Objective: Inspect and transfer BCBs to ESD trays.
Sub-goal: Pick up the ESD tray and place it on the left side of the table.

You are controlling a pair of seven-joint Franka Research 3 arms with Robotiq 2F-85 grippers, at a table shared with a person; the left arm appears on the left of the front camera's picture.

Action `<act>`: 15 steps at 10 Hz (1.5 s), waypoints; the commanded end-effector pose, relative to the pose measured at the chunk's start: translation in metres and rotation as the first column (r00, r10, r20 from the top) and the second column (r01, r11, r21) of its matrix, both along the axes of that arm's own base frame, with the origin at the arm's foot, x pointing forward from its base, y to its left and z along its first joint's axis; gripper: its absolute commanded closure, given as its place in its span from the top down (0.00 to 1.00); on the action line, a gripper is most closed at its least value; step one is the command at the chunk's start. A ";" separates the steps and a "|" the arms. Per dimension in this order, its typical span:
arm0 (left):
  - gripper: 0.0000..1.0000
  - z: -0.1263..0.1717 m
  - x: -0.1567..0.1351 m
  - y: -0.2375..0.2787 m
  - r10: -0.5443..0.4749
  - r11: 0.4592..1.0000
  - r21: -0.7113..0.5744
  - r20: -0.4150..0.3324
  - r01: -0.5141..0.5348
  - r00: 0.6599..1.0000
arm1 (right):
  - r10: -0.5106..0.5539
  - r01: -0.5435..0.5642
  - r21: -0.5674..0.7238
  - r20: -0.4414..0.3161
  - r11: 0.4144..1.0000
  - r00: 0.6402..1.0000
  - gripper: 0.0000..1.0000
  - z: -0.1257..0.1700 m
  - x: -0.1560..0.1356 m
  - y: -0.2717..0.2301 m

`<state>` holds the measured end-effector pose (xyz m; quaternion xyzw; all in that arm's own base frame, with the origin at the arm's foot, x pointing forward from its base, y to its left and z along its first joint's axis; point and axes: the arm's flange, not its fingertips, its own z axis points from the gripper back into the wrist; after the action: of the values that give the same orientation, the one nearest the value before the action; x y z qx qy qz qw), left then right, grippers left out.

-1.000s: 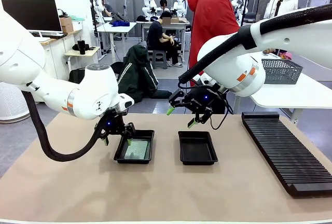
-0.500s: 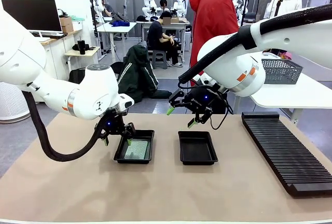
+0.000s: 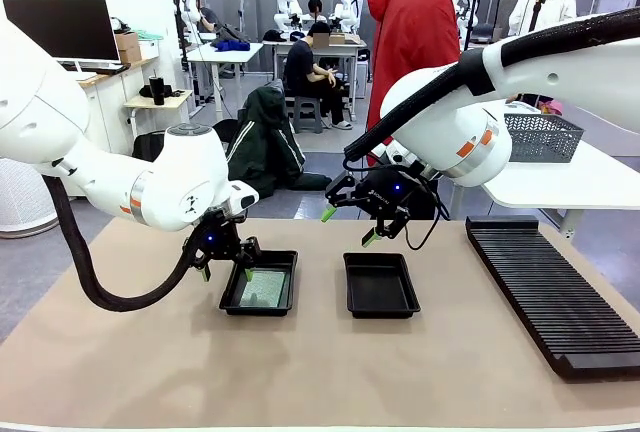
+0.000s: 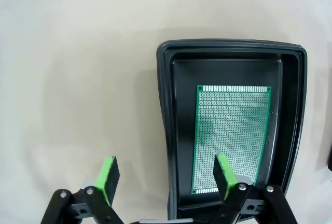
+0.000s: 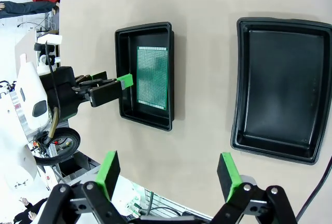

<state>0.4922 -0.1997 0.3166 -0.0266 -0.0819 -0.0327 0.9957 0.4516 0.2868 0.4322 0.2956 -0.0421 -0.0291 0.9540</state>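
The left gripper (image 4: 166, 178), jaws released and parted, was seen straddling a long side wall of one ESD tray (image 4: 164, 105). One finger was over the bare table (image 4: 78, 79), the other above the BCB (image 4: 231, 136) lying flat inside. The right gripper (image 5: 168, 168), likewise released, was held above the second, empty ESD tray (image 5: 282, 86).

The table (image 3: 320, 382) wears a beige cover, dead matt and smooth, cloth or paper by the look. The ESD tray (image 4: 163, 130) holding the BCB (image 4: 232, 138) is smooth black plastic with a dull sheen on its rim. The board is green, finely speckled with pale metallic dots. The empty ESD tray (image 3: 381, 286) to its right looks the same plastic. Farther right the ribbed rack (image 3: 545, 297) is matt black, and beyond that stands a grey wire-mesh basket (image 3: 541, 138). Above the board's tray, the left gripper (image 4: 166, 176) has matt green pads (image 4: 109, 177), and the left arm (image 3: 180, 192) has a glossy white shell.
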 end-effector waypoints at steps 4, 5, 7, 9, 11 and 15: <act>0.48 -0.004 0.006 0.002 0.003 1.000 0.006 0.010 -0.003 1.000 | -0.015 0.015 -0.002 -0.001 1.000 1.000 1.00 0.000 0.000 0.001; 0.39 -0.007 0.008 0.001 0.004 1.000 0.018 0.002 -0.004 1.000 | -0.015 0.015 -0.002 -0.001 1.000 1.000 1.00 0.000 0.000 0.001; 0.19 -0.011 0.012 -0.002 -0.001 1.000 -0.006 0.013 0.001 1.000 | -0.015 0.015 -0.002 -0.001 1.000 1.000 1.00 0.000 0.000 0.001; 0.00 -0.012 0.013 -0.003 -0.002 1.000 -0.012 0.010 0.003 1.000 | -0.015 0.015 -0.002 -0.001 1.000 1.000 1.00 0.000 0.000 0.001; 0.00 -0.015 0.013 -0.002 0.001 1.000 -0.014 0.005 -0.001 1.000 | -0.015 0.015 -0.002 -0.001 1.000 1.000 1.00 0.000 0.000 0.001; 0.00 -0.015 0.010 0.000 0.010 0.999 -0.032 -0.011 -0.010 1.000 | -0.015 0.015 -0.002 -0.001 1.000 1.000 1.00 0.000 0.000 0.001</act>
<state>0.5032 -0.2011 0.3064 -0.0320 -0.0786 -0.0275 0.9960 0.4516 0.2868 0.4322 0.2956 -0.0421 -0.0291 0.9540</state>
